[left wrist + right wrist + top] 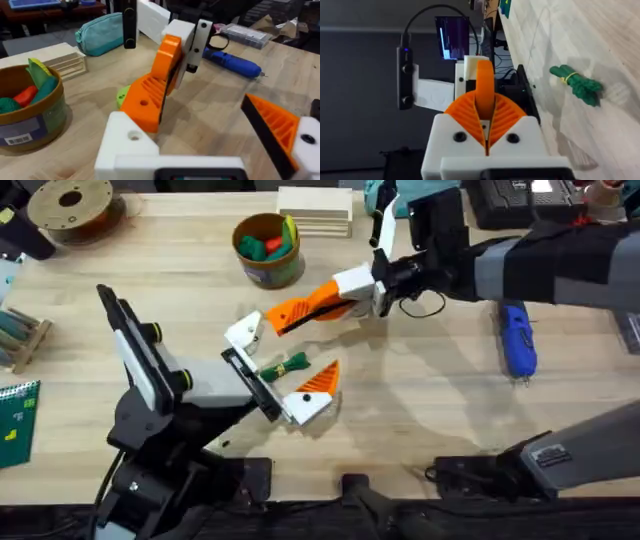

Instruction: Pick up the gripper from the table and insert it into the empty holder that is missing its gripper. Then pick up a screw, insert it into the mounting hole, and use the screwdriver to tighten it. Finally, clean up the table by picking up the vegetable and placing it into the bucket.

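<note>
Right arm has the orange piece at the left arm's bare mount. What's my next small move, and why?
Probably ease the right gripper slightly further toward the plain white angular holder. Its fingers are shut on the small orange plastic wedge, whose tip sits close beside that holder but does not look seated on it yet.

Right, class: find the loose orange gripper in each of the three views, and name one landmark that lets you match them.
Overhead: the gripper slants across the table's middle, between the bucket and the vegetable.
Left wrist: mid-picture, just beyond the white holder.
Right wrist: mid-picture, standing up between the orange pads.
Shared landmark: the right gripper, shut on it in every view.
</note>
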Controlling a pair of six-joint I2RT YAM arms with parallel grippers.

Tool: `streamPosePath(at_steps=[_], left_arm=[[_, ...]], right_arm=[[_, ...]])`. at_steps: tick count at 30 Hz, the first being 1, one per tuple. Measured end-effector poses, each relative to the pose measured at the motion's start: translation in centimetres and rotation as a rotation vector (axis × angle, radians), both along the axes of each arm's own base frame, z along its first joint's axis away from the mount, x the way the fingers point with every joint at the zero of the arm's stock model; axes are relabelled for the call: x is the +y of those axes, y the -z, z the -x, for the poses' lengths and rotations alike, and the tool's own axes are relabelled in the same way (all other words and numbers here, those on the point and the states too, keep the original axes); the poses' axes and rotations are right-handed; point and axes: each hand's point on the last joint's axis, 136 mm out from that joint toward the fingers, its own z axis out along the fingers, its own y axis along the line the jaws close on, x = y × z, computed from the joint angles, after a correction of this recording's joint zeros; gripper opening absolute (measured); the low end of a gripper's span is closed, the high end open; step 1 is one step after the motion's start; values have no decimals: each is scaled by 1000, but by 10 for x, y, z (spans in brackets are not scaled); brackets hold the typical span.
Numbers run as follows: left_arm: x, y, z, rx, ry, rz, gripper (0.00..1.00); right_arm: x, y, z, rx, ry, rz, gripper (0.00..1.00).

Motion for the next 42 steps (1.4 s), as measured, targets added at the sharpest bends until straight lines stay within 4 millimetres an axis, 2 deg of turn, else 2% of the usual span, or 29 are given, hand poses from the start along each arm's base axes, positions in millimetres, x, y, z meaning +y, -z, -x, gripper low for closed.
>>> streamPosePath(at_steps=[7,42], left_arm=[[1,0,-1,1,-8,0,987],[1,0,-1,3,-7,2,987]], right_arm=[[9,0,11,24,-34,6,18],[12,-7,13,39,-58,-15,18]])
